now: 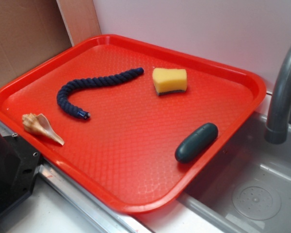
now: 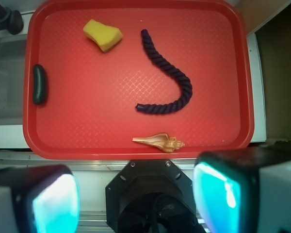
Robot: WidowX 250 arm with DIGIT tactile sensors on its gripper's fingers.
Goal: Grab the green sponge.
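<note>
— So, where is the green sponge (image 1: 169, 80) sitting right now?

— Lying on the red tray (image 1: 136, 165), toward the far side, untouched. The dark blue rope (image 1: 94, 87) is curling just beside it, the seashell (image 1: 41, 127) is resting at the near edge, and the dark green capsule (image 1: 196, 142) is lying by the sink-side rim — not to be mistaken for the target.

— And the gripper (image 2: 138, 196)?

— Hanging high above the tray's near edge, fingers (image 2: 223, 194) spread wide, holding nothing. Nothing is being done yet, I'd judge — the whole reach, descent and closing on the sponge is waiting.
</note>
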